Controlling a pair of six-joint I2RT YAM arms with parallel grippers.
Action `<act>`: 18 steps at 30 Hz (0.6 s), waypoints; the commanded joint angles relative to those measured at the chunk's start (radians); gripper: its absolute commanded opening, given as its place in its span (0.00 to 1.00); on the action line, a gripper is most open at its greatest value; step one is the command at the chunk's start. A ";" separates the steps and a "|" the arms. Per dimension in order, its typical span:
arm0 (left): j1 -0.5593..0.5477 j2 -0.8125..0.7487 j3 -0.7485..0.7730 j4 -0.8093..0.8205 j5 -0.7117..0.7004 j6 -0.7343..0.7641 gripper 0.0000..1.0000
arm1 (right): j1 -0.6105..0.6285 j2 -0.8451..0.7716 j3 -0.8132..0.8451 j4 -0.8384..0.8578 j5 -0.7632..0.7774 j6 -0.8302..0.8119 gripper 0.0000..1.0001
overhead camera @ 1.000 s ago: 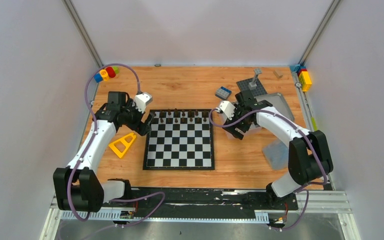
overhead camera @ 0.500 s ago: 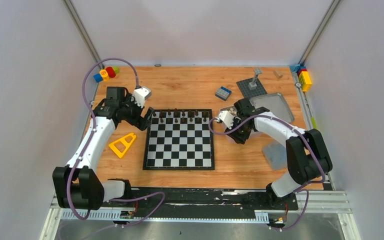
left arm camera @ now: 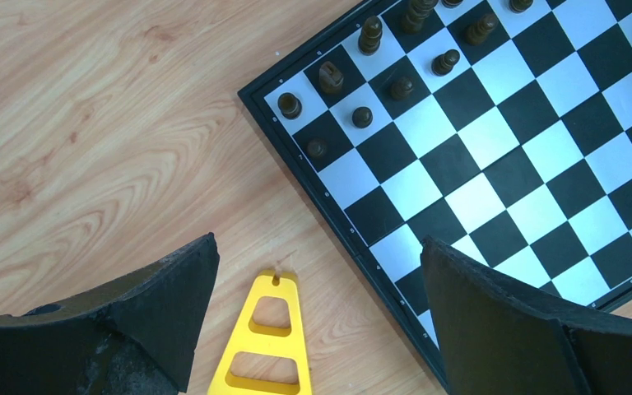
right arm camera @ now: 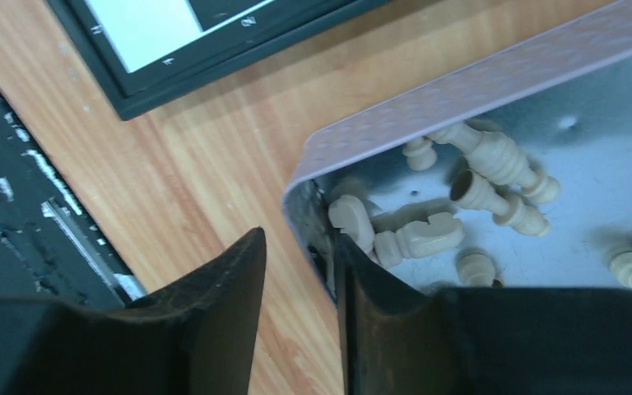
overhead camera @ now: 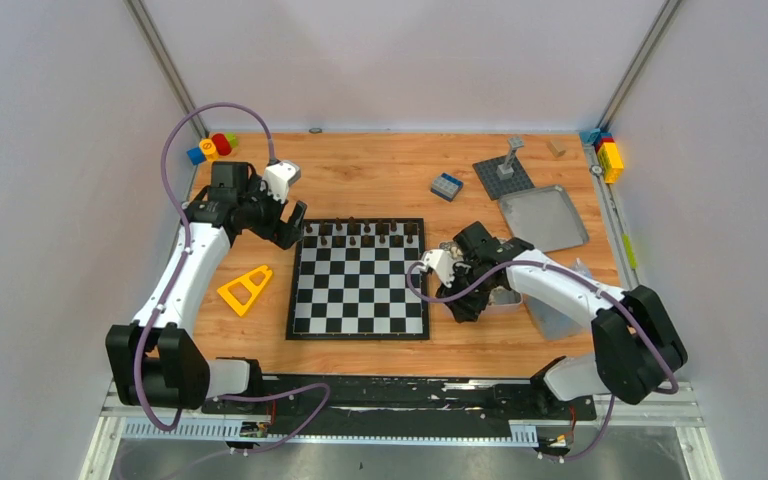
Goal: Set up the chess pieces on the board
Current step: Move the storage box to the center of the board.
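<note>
Chess setup, about half done by the look of it.
Big orange-brown wooden table [overhead camera: 380, 175], with the flat black-and-white checked chessboard [overhead camera: 360, 295] lying mid-table and the rectangular silver metal tin [right arm camera: 477, 81] near its right edge. Over the board's far-left corner the left gripper [left arm camera: 317, 271] hangs with fingers wide apart. The right gripper [right arm camera: 298, 263] straddles the tin's wall, fingers close together, can't tell if they're actually pinching it. The dark brown turned chess pieces [left arm camera: 362, 116] stand along the board's far rows, and the pale cream chess pieces [right arm camera: 420, 237] lie loose inside the tin.

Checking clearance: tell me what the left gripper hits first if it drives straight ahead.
The left gripper would probably meet bare table, between the yellow wedge and the board edge; depth is unclear.
</note>
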 commanded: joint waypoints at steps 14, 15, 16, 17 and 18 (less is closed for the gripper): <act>-0.005 -0.024 0.019 0.013 0.012 -0.056 1.00 | -0.198 -0.088 0.147 -0.012 -0.009 0.186 0.55; -0.005 -0.023 0.019 0.014 0.012 -0.056 1.00 | -0.206 -0.075 0.148 -0.009 0.003 0.189 0.54; -0.005 -0.023 0.020 0.014 0.011 -0.055 1.00 | -0.212 -0.062 0.146 -0.007 0.014 0.191 0.54; -0.005 -0.026 0.017 0.015 0.011 -0.054 1.00 | -0.214 -0.050 0.141 -0.002 0.027 0.192 0.54; -0.005 -0.026 0.016 0.016 0.011 -0.053 1.00 | -0.216 -0.040 0.135 0.004 0.038 0.193 0.54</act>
